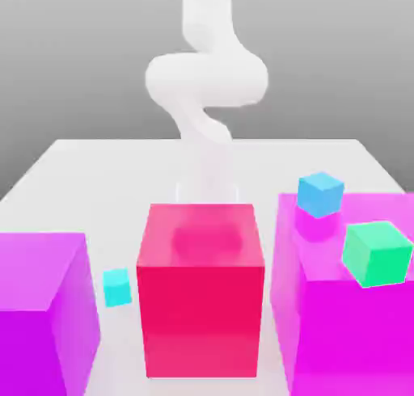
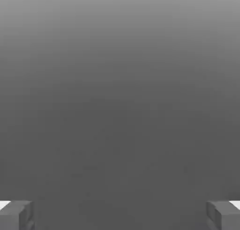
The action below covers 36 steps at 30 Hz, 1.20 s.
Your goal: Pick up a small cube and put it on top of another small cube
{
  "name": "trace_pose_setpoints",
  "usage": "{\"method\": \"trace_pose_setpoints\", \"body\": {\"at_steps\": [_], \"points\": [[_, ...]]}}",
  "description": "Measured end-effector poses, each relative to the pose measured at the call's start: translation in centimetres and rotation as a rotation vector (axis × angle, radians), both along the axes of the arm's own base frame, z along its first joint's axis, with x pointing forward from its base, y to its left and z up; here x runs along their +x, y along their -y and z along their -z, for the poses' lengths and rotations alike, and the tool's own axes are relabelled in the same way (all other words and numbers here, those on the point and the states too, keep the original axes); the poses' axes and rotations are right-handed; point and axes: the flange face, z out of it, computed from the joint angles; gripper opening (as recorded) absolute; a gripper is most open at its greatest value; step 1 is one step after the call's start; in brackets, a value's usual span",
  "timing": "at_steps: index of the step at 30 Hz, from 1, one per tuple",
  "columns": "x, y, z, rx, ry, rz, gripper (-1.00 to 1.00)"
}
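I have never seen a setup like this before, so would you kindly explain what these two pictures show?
Both are simulated. The exterior view looks at the scene from off the arm: a smooth white robot arm rises behind a pale flat surface. On that surface are a tiny cyan cube, a big red block and, at the exterior view's left, a big purple block. At its right, a big magenta block carries a small sky-blue cube and a mint-green cube.

The hand view comes from a camera on the arm's hand. Its two-fingered pincer is open, fingers wide apart, holding nothing.
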Motion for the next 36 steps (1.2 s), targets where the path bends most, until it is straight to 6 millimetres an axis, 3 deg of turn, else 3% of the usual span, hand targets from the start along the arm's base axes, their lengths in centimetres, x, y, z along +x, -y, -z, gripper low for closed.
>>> {"method": "trace_pose_setpoints", "body": {"at_steps": [4, 9, 13, 18, 19, 26, 27, 33, 36], "points": [[3.4, 4.0, 9.9, 0.093, -0.133, 0.203, 0.0], [3.7, 9.0, 22.4, 0.208, -0.288, 0.468, 0.0], [0.8, 12.4, 32.5, 0.303, -0.413, 0.704, 0.0], [-6.9, 14.8, 45.2, 0.435, -0.584, 1.049, 0.0], [-7.9, 15.1, 46.7, 0.449, -0.599, 1.09, 0.0], [-8.7, 14.9, 53.0, 0.456, -0.616, 1.117, 0.0], [-8.8, 14.8, 53.5, 0.457, -0.616, 1.117, -1.0], [-8.8, 14.8, 53.7, 0.457, -0.614, 1.117, -1.0], [-8.6, 14.9, 52.2, 0.457, -0.615, 1.117, -1.0]]}}
